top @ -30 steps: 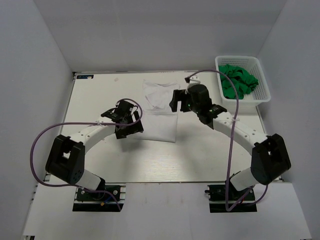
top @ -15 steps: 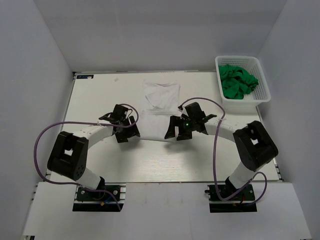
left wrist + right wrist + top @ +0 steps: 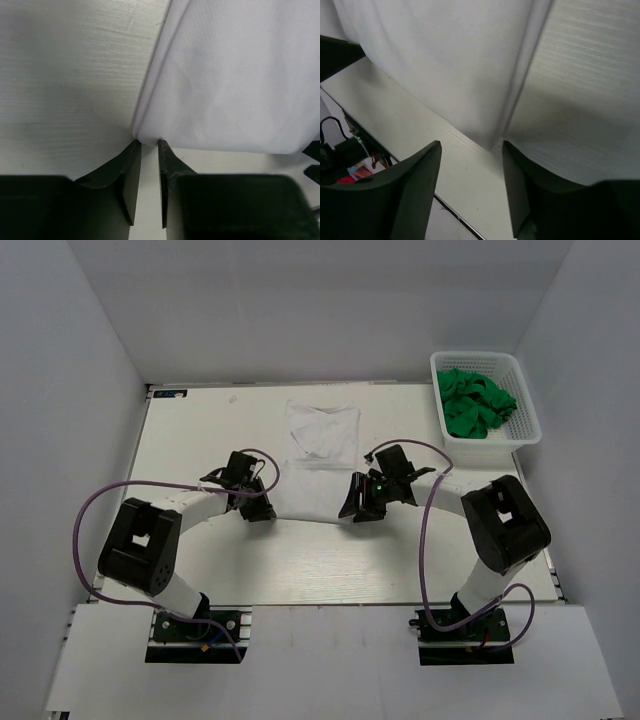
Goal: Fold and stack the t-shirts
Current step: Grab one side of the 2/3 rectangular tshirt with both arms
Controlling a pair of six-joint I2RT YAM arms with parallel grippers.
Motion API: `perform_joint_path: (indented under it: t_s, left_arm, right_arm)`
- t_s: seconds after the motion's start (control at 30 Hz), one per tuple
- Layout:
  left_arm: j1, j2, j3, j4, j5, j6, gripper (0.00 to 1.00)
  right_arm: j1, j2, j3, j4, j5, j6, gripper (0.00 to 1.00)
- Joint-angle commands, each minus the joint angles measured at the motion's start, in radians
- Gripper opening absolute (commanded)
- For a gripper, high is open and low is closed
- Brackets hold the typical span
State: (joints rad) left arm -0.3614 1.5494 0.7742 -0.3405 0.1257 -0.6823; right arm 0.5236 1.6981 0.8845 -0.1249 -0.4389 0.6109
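Out on the pale wooden table (image 3: pixel 200 430) the plain white t-shirt (image 3: pixel 318 455) lies in the middle with its sides already folded in, collar end toward the far wall, its near hem running straight across between the two arms.

The left gripper (image 3: pixel 262 510) is down low at the shirt's near-left corner. From its wrist camera the two dark fingers (image 3: pixel 131 165) are drawn almost together with only a thin slit between them, and their tips sit right against the very corner of the white cloth. Whether any fabric is actually caught between them, I cannot tell.

On the other side, the right gripper (image 3: pixel 352 510) is at the near-right corner. Its wrist view shows the jaws spread wide, one dark finger (image 3: pixel 420 190) on either side of the folded edge. The corner of the shirt points down into the gap and touches neither finger. Bare tabletop shows under the gap.

At the far right of the table stands the white plastic lattice basket (image 3: pixel 475 356), well apart from the white shirt. Inside is a crumpled heap of bright green t-shirts (image 3: pixel 478 402) — too bunched to count.
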Motion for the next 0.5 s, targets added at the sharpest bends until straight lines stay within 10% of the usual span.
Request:
perform_joint_path:
  t_s: [0.0, 0.13, 0.33, 0.47]
  left_arm:
    - [-0.001, 0.020, -0.018, 0.000, 0.011, 0.004, 0.29]
    - [-0.001, 0.029, -0.018, 0.000, 0.020, 0.004, 0.20]
    - [-0.001, 0.038, -0.018, 0.018, 0.038, 0.004, 0.11]
    - [-0.001, 0.038, -0.018, 0.029, 0.038, 0.015, 0.00]
  right_arm:
    - [-0.016, 0.029, -0.013, 0.010, -0.032, 0.018, 0.56]
    - [-0.019, 0.061, -0.005, 0.011, -0.061, 0.013, 0.39]
    - [-0.019, 0.080, 0.013, -0.010, -0.058, 0.007, 0.41]
    - [-0.022, 0.097, 0.024, -0.005, -0.060, 0.004, 0.00]
